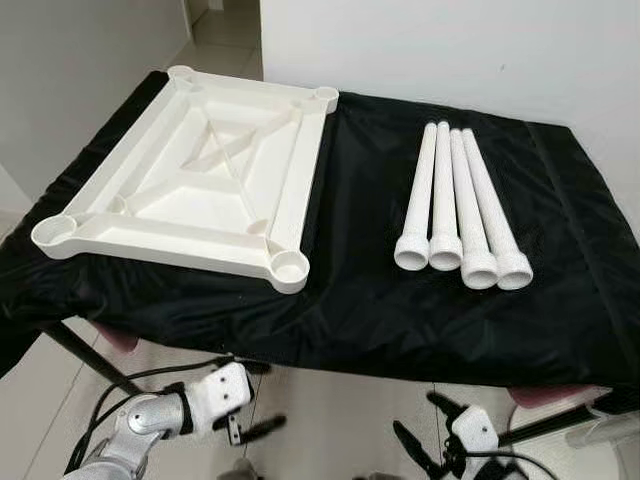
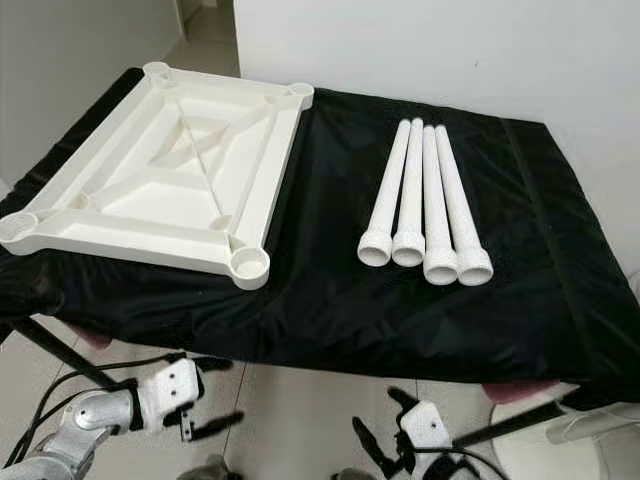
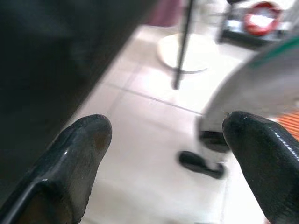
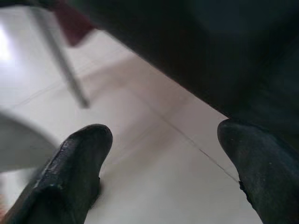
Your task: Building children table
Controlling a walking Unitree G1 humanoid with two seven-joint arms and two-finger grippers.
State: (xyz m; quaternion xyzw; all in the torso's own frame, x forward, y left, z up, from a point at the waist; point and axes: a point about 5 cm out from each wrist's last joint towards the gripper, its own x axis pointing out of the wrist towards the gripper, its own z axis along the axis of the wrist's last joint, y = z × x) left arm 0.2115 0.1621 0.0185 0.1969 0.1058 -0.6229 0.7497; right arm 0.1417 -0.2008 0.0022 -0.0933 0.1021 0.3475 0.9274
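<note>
A white plastic tabletop [image 1: 190,180] lies upside down on the left half of the black cloth, its ribs and round corner sockets [image 1: 290,266] facing up. To its right, several white tube legs [image 1: 462,205] lie side by side, wide open ends toward me. Both grippers hang below the near table edge, above the floor. My left gripper [image 1: 258,398] is open with nothing between its fingers [image 3: 79,149]. My right gripper [image 1: 427,424] is open too, its fingers [image 4: 77,163] spread over bare tiles.
The black cloth [image 1: 380,290] covers a table that stands against a white wall [image 1: 450,50]. Dark metal table legs [image 1: 90,360] slant down to the tiled floor [image 1: 340,410]. A white object [image 2: 590,440] stands at the lower right.
</note>
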